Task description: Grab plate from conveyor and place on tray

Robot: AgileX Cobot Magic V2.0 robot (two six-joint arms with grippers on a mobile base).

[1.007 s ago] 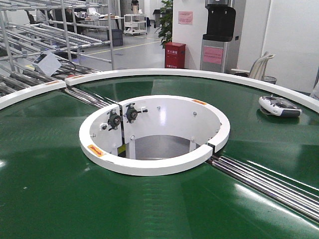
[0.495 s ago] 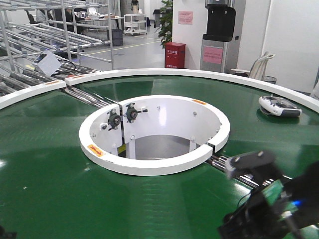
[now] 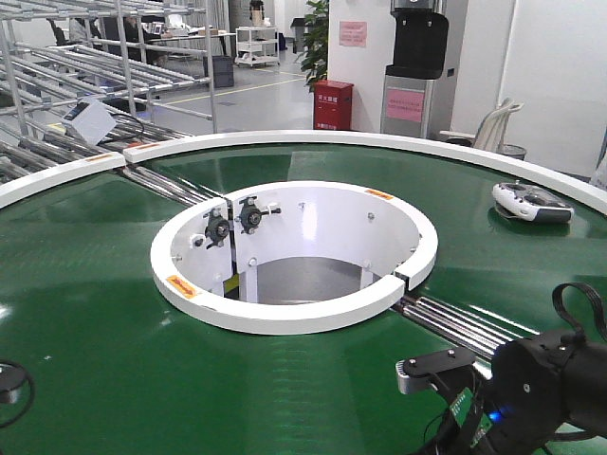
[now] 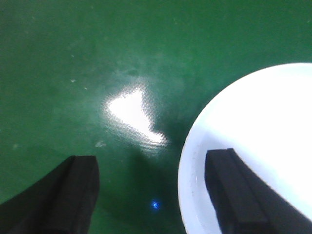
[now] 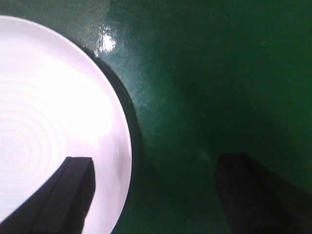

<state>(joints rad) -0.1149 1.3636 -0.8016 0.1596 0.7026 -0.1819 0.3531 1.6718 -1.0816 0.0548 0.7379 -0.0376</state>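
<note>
Left gripper [image 4: 151,157] and right gripper [image 5: 157,158] gape wide, each straddling the rim of the smooth round plate [image 4: 258,122] on the glossy green conveyor [image 4: 73,58]; only wrist views show the plate.

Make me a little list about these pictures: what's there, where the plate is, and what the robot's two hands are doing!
plate: pale, round, lying flat on the green conveyor belt
left gripper: open, straddling the plate's rim
right gripper: open, also straddling the plate's rim
tray: not in view
also there: grey controller on the belt's far side
</note>
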